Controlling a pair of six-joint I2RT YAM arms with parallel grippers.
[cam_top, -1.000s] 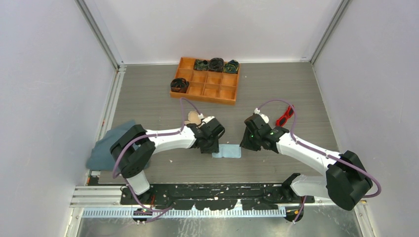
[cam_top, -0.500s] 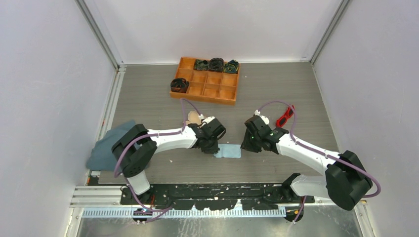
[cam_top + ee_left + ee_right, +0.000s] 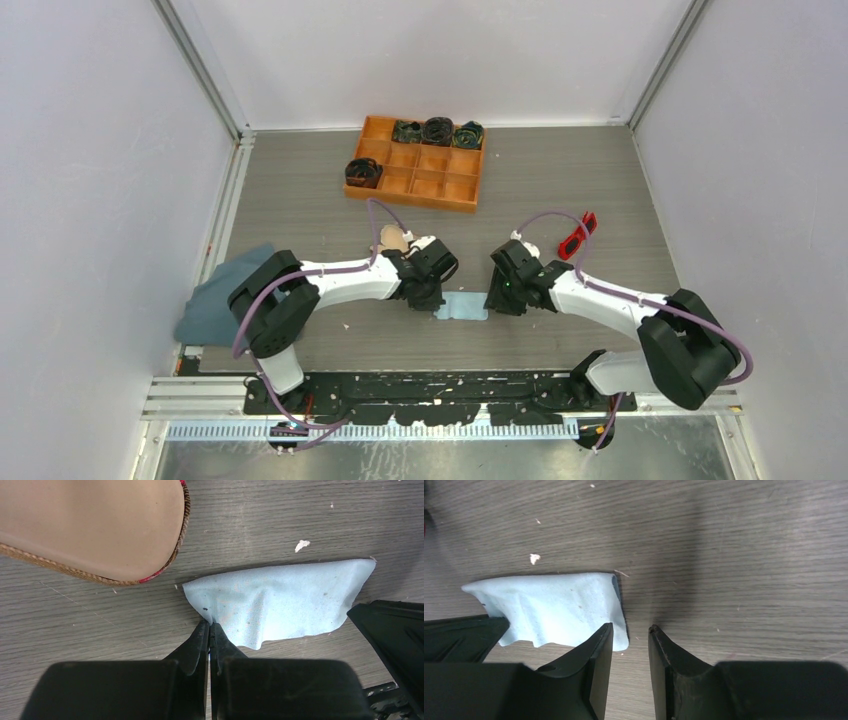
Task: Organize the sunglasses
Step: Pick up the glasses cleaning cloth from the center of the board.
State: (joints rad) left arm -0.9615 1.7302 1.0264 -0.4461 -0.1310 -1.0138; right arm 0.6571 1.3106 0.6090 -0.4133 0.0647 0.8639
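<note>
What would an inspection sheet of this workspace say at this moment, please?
Surface: grey wood-grain table, with a white crumb near the cloth.
Job's things: red sunglasses lie on the table beyond the right arm, in neither hand.
Clutter: light blue cloth; tan case beside it; orange tray holding dark rolled items; grey-blue cloth at the left edge.
Hands: left hand shut on the light blue cloth's edge; right hand open at its opposite edge.
Cables: a purple cable loops over each arm.
Surroundings: plain white walls.
</note>
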